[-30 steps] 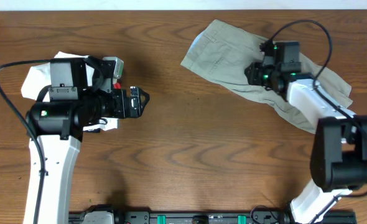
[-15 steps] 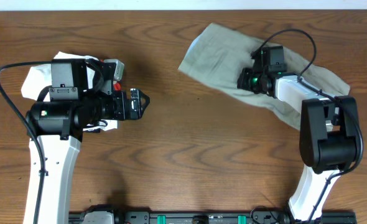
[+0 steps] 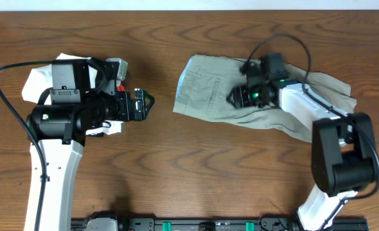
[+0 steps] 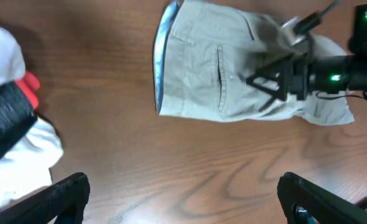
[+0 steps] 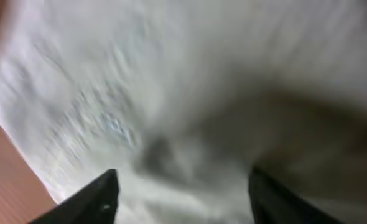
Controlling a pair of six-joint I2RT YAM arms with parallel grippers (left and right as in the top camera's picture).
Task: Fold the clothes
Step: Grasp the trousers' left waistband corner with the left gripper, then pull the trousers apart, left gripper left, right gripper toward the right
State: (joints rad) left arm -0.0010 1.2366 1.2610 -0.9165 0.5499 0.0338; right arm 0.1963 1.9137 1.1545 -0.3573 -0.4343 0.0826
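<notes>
The khaki grey-green shorts (image 3: 205, 93) lie spread at the table's back right, with the pale blue waistband at their left edge. They also show in the left wrist view (image 4: 202, 68) and blurred in the right wrist view (image 5: 171, 74). My right gripper (image 3: 234, 97) is down on the middle of the shorts, its fingers wide apart with cloth between them (image 5: 180, 193); it also shows in the left wrist view (image 4: 255, 81). My left gripper (image 3: 144, 102) is open and empty over bare wood left of the shorts (image 4: 183, 199).
A pile of white and black garments with a red bit (image 3: 38, 83) lies at the left under my left arm, and at the left edge of the left wrist view (image 4: 9, 124). The wooden table (image 3: 196, 167) shows bare between the arms.
My right gripper has moved left and toward the front across the shorts. The shorts have shifted left with it and now lie flatter. The left arm has stayed put.
</notes>
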